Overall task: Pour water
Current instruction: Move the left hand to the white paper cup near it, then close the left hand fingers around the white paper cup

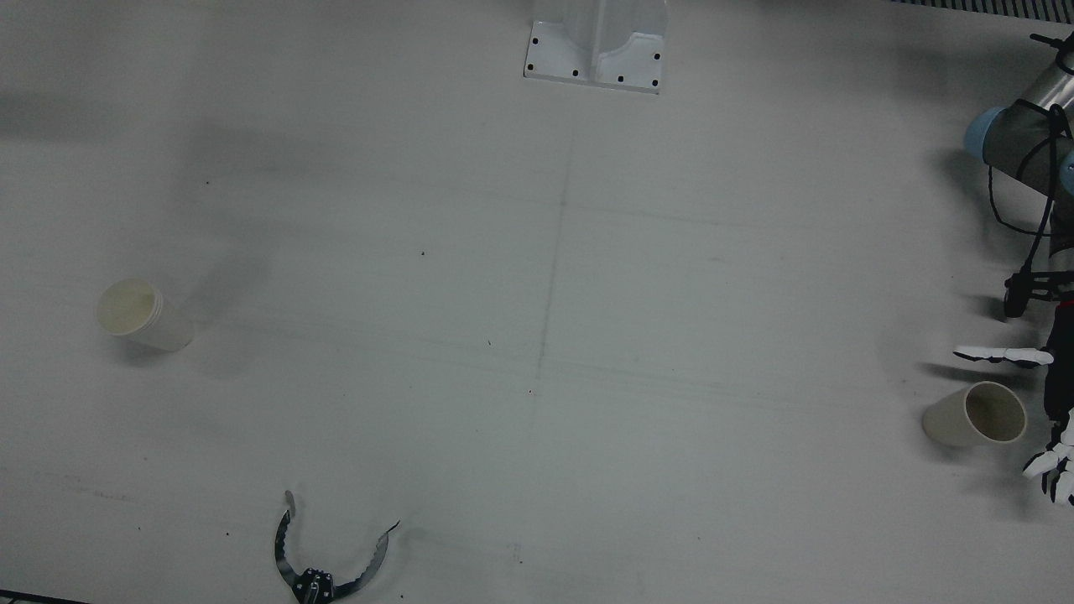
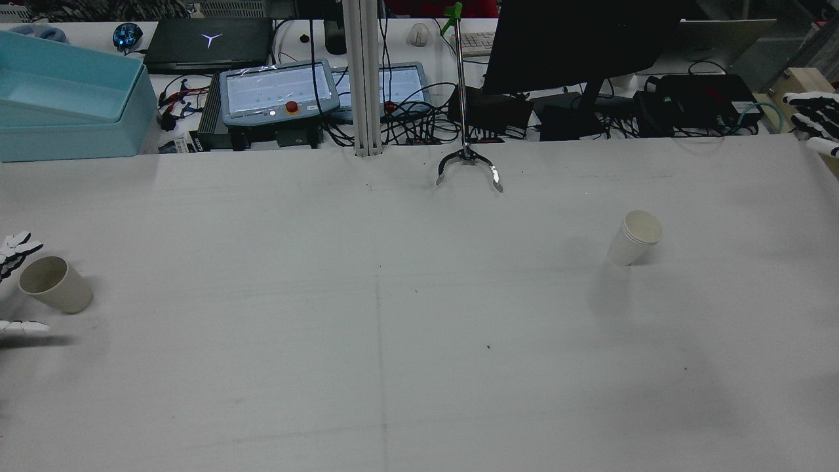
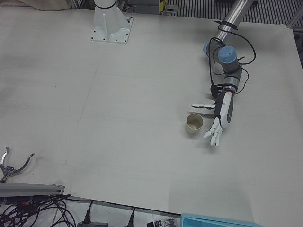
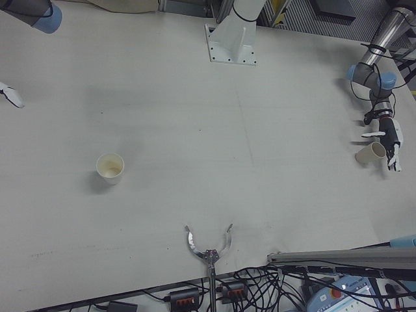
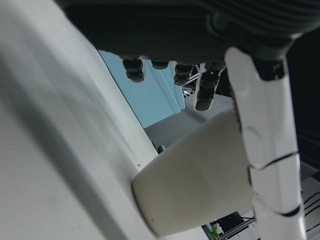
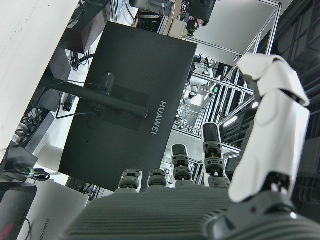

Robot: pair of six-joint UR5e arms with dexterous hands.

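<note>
Two cups upright on table (image 2: 393, 367): beige cup (image 3: 193, 124) far left, between spread fingers of left hand (image 3: 221, 115), untouched; white cup (image 2: 634, 237) right-centre. Right hand (image 2: 813, 121) far right, spread, empty.

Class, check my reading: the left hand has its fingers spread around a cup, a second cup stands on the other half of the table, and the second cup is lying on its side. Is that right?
One thing is wrong. The second cup stands upright with its mouth up, as the right-front view shows. The rest holds: the left hand has its fingers spread around the near cup without closing on it, and the two cups are on opposite halves of the table.
</note>
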